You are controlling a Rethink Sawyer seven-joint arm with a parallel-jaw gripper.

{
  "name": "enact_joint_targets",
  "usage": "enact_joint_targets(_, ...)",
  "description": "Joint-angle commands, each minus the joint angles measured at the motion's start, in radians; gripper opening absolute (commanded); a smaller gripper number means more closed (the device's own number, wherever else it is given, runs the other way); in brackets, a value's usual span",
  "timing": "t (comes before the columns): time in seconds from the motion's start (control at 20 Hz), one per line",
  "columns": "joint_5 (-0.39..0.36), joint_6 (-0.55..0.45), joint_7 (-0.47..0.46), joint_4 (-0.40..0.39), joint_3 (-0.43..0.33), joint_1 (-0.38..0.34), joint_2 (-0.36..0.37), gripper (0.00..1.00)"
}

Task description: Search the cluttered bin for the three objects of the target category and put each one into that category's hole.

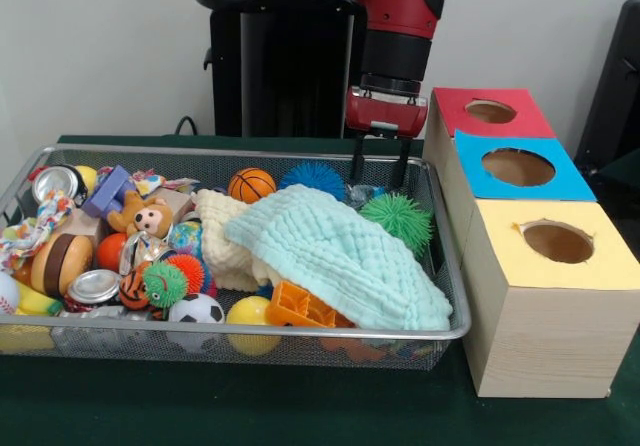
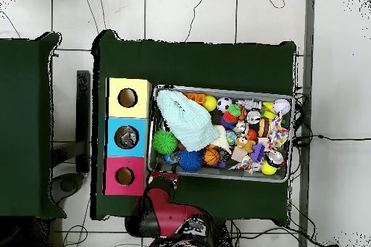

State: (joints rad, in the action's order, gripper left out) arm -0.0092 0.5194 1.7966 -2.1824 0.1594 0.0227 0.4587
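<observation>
The wire-mesh bin (image 1: 300, 334) is full of toys and cloths; it also shows in the overhead view (image 2: 217, 88). One clear bluish wrinkly plastic lump (image 1: 362, 195) lies at the bin's far right corner, between a blue spiky ball (image 1: 312, 177) and a green spiky ball (image 1: 398, 217). My gripper (image 1: 379, 171) hangs open just over that lump, fingers (image 1: 403, 164) apart and empty. The blue-topped hole (image 1: 518, 167) is in the middle box to the right of the bin. In the overhead view something pale shows inside it (image 2: 126, 137). Another clear lump shows at the bin's front left, below a silver can.
A pale green towel (image 1: 335, 256) and a cream cloth (image 1: 222, 236) cover the bin's middle. Silver cans (image 1: 95, 286), balls and a plush toy (image 1: 145, 216) fill the left. The red-topped hole (image 1: 490, 111) and yellow-topped hole (image 1: 557, 241) flank the blue one. My arm (image 2: 168, 211) reaches over the bin's corner.
</observation>
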Motion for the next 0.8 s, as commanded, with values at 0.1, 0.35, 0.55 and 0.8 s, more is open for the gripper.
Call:
enact_joint_targets(0.1,0.061,0.033,0.258,0.092,-0.1,-0.03,-0.055,1.0)
enact_joint_targets(0.35,0.039,0.053,0.289,0.081,-0.134,-0.071,-0.048,1.0)
enact_joint_targets(0.55,0.067,0.082,0.306,0.075,-0.137,-0.07,-0.05,1.0)
enact_joint_targets(0.8,0.106,0.128,0.348,0.056,-0.139,-0.063,-0.045,1.0)
